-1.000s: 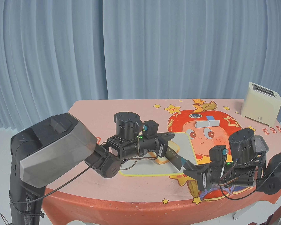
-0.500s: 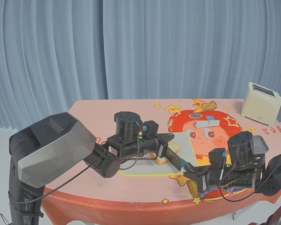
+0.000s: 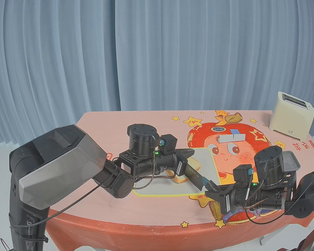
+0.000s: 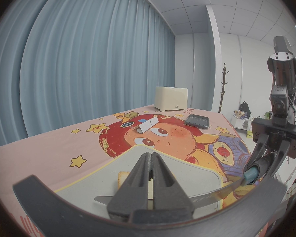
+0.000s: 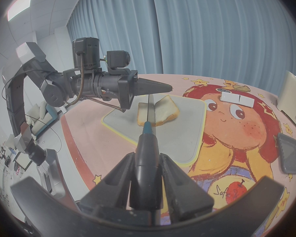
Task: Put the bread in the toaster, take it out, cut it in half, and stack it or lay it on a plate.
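The right claw (image 5: 147, 155) is clenched on the handle of a knife (image 3: 196, 179). The blade lies across the bread (image 5: 162, 111), which rests on the cutting board (image 3: 210, 159) near the middle of the worktop (image 3: 104, 126). In the right wrist view the slice looks parted along the blade, though it is not clear that the cut goes right through. The left claw (image 3: 189, 153) is clenched on nothing, its tips over the bread. Whether it presses on the slice cannot be told.

If it does not bear down, a sawing stroke would probably drag the soft slice across the smooth board and leave a ragged, uneven cut. The blade passes close under the left claw's tips, so lifting or twisting the knife could knock them. The rounded handle may roll in the grip and tilt the edge. On withdrawal, crumb clinging to the blade might pull one half off the board. The dark tray (image 3: 296, 162) sits just beside the right arm and could be nudged.
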### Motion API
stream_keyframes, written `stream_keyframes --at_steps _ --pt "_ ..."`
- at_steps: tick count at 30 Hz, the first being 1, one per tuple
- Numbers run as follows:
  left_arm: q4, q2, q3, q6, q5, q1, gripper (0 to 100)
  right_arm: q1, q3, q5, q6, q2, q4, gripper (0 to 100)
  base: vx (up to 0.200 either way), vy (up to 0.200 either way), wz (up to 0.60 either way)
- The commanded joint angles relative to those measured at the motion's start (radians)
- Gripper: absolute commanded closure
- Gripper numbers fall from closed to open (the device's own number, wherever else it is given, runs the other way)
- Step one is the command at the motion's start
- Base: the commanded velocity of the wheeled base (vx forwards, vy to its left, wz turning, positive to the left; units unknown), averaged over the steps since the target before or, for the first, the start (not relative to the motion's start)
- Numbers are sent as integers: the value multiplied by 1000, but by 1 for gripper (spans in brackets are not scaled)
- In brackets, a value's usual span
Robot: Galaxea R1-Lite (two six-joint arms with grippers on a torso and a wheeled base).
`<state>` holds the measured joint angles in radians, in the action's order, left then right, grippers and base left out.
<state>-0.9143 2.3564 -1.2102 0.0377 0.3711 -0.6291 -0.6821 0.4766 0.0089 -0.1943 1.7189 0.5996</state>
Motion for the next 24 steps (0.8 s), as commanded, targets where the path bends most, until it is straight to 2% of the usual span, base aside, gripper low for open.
stream_keyframes --at_steps 1,24 --pt "-5 24 0 1 0 2 100 0 14 0 -2 -9 5 100 0 0 0" --pt "2 17 -23 2 0 -6 100 10 -7 2 -1 28 -9 100 0 0 0"
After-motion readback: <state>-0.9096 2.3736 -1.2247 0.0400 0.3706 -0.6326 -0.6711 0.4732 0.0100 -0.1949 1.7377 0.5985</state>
